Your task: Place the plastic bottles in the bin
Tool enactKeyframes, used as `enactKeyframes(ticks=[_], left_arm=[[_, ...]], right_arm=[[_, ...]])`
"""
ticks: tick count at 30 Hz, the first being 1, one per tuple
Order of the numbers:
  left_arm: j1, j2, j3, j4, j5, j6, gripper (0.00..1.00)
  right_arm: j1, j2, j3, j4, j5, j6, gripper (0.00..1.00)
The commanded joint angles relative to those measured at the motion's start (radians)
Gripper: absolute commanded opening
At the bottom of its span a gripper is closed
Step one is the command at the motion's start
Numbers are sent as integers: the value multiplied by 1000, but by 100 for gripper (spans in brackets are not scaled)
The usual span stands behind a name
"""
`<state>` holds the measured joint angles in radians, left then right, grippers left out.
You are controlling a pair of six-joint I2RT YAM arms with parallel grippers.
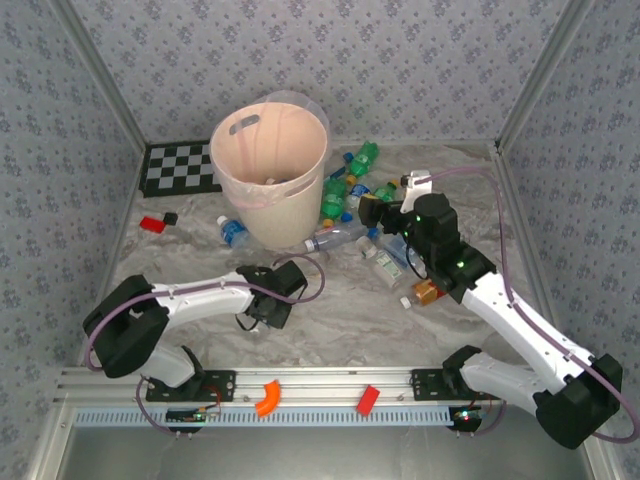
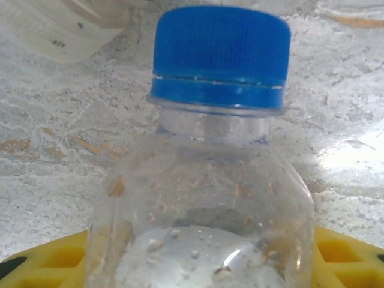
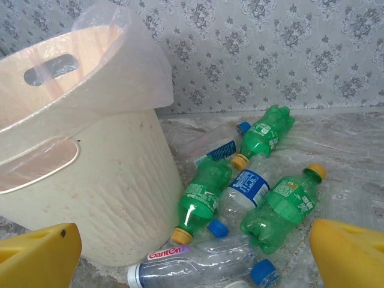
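The left gripper point(image 1: 268, 298) is sitting low on the marbled table point(image 1: 350, 325) with open room around it. Its fingers point(image 2: 42, 264) are pinching a clear blue-capped bottle point(image 2: 204, 198), whose cap is pointing away from the wrist, its long axis across them. The bin point(image 1: 262, 200) is standing upright near the back wall. Green bottles point(image 3: 204, 198) are lying crowded against its right side. The right gripper point(image 3: 195, 246) is hovering there with its fingers spread wide.

Pink bin point(image 1: 285, 205) upright, clear-lined — green, clear bottles point(image 3: 243, 189) heaped beside it; blue-capped clear bottle point(image 2: 204, 204) in left tool point(image 2: 201, 270)
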<state>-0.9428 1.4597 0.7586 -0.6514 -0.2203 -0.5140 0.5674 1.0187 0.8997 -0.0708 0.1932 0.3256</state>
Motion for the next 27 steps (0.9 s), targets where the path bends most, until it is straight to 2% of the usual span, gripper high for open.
enactKeyframes(ticks=[1,15,23,27], left_arm=[[-5,-46,35,-22,2,-1,56],[-41,-236,216,-178,-41,6,56],[-41,-316,381,-160,-105,130,58],[-9,-312,470,-124,-132,179,57]], right_arm=[[10,-24,-6,13,5,5,100],[19,-59,-28,14,22,6,100],[44,-114,-85,70,-37,-3,100],[70,-141,-116,99,-63,-9,100]])
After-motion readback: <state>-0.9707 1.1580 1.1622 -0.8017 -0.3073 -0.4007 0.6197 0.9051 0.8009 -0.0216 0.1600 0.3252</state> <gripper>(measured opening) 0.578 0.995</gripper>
